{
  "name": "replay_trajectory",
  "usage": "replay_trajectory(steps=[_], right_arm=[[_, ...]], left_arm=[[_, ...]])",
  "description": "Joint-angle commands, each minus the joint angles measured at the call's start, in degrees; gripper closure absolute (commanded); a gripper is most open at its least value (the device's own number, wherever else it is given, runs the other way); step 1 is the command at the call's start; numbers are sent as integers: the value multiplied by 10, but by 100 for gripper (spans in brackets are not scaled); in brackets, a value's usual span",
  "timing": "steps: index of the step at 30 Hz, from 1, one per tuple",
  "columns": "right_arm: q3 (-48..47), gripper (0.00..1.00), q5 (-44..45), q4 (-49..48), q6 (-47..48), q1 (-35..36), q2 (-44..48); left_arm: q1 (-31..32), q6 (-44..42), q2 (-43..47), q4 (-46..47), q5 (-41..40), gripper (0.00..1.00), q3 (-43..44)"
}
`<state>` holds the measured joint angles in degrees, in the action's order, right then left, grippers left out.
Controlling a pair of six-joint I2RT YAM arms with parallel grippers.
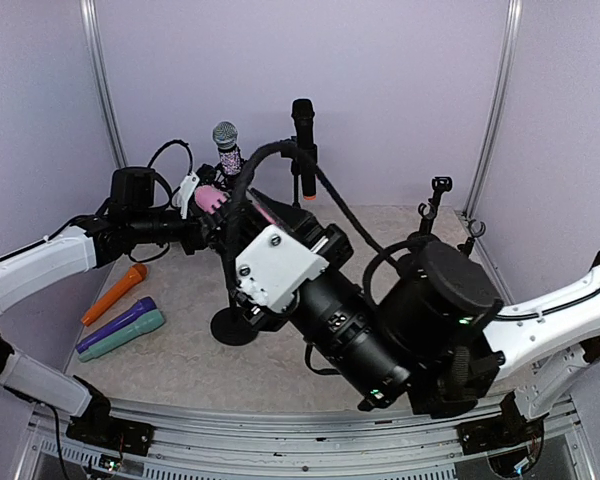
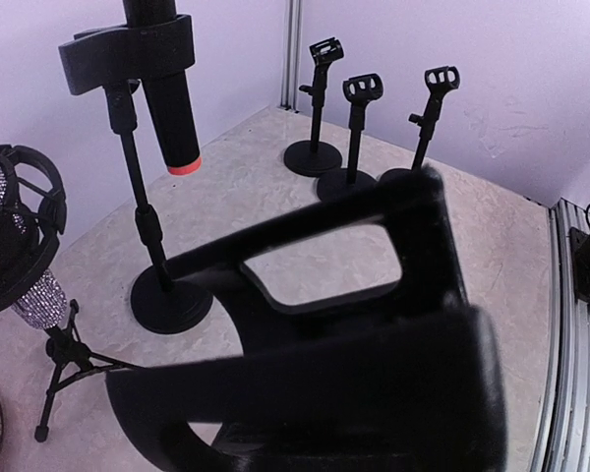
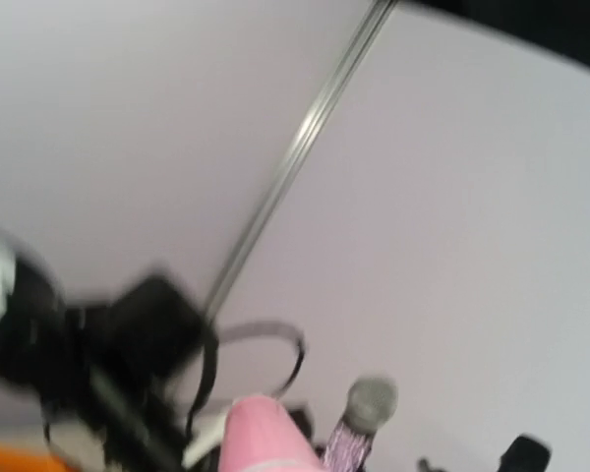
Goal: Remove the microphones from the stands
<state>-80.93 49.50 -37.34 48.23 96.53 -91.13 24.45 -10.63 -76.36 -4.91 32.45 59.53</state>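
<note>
The left jaws are nearly together beside the pink microphone [image 1: 208, 200], which is tilted and off its stand [image 1: 235, 326]; the right jaws are hidden under their wrist, so I cannot tell their state. The extraction looks done, and the microphone is already free of the clip. The left arm [image 1: 40, 265] and the right arm [image 1: 550, 320] reach inward over the bench.

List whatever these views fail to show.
- Right gripper: jaws hidden under the right arm in the top view; the right wrist view is blurred, so their hold on the pink mic is unclear.
- Round base: top view, right arm hides what its post carries.
- Black mic: head cut off by left wrist view's top edge.
</note>
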Motion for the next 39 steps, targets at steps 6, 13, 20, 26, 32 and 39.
replay_trajectory(steps=[6,13,20,26,32,39], right_arm=[[5,100,28,-107,49,-1,37],[12,100,23,-11,-63,-37,52],[-5,100,-19,129,-219,-79,50],[-36,100,-98,247,-367,-122,40],[-75,100,-227,329,-478,-176,8],[-129,100,-369,350,-542,-221,-69]], left_arm=[[15,0,-38,-35,29,100,76],[34,-8,-52,-61,61,98,130],[28,-100,-9,-150,44,3,98],[-22,-234,56,-300,69,1,109],[-82,-377,131,-438,92,1,103],[-80,-419,179,-489,99,6,87]])
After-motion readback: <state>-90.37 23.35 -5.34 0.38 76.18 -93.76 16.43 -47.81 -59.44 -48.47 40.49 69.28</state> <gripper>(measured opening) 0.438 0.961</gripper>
